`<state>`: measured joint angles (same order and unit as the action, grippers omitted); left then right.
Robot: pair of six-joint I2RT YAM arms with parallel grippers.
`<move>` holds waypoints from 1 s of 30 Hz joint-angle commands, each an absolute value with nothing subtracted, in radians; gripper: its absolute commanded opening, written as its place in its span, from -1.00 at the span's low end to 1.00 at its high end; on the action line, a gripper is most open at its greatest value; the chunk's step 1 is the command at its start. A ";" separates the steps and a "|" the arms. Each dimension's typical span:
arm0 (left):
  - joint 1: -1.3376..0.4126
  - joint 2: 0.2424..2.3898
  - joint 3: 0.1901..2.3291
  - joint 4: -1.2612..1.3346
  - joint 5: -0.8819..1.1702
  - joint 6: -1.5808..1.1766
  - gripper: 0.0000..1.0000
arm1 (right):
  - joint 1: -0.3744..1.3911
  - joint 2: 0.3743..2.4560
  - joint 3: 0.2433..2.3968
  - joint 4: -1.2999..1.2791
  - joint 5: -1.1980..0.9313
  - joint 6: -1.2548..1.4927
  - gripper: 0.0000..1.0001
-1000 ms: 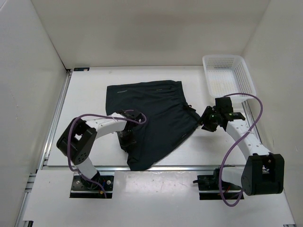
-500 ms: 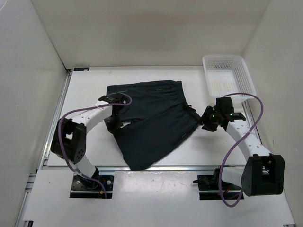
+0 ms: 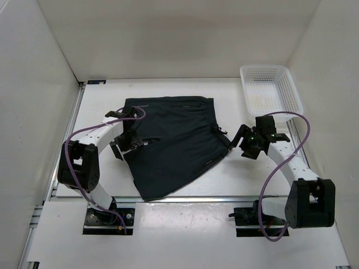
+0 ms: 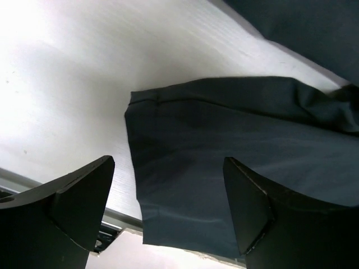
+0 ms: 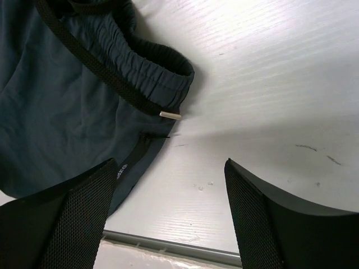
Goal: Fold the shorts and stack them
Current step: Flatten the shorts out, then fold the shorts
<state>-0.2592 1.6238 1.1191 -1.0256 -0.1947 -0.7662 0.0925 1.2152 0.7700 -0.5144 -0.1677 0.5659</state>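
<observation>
Tabletop [image 3: 247, 174] carries the shorts [image 3: 171, 140], spread flat at its middle, waistband toward my right. White mesh basket [image 3: 263, 68] sits at the far right corner. My left pincer [image 3: 128, 144] hangs wide apart over a leg hem, gripping nothing; my right pincer [image 3: 239, 141] gapes, empty, over the drawstring tip [image 5: 169, 115].

Robot lab test cell: white panel walls [image 3: 168, 33], alu rail frame [image 3: 76, 106], arms [image 3: 98, 133] bolted to table [image 3: 230, 101].

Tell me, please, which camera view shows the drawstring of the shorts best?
The right wrist view: the drawstring lies close up across the shorts' waistband, its metal tip visible. The top view shows only a tiny dark bit; the left wrist view shows none.
</observation>
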 commanded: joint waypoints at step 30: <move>-0.114 2.131 1.776 -1.101 -0.232 -0.626 -0.79 | 0.182 1.513 0.775 -0.261 -0.218 0.791 -1.00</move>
<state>-0.1410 2.1269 1.6791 -1.0481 -0.1875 -0.6521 0.1429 1.5780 0.7700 -0.2333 -0.2810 0.7303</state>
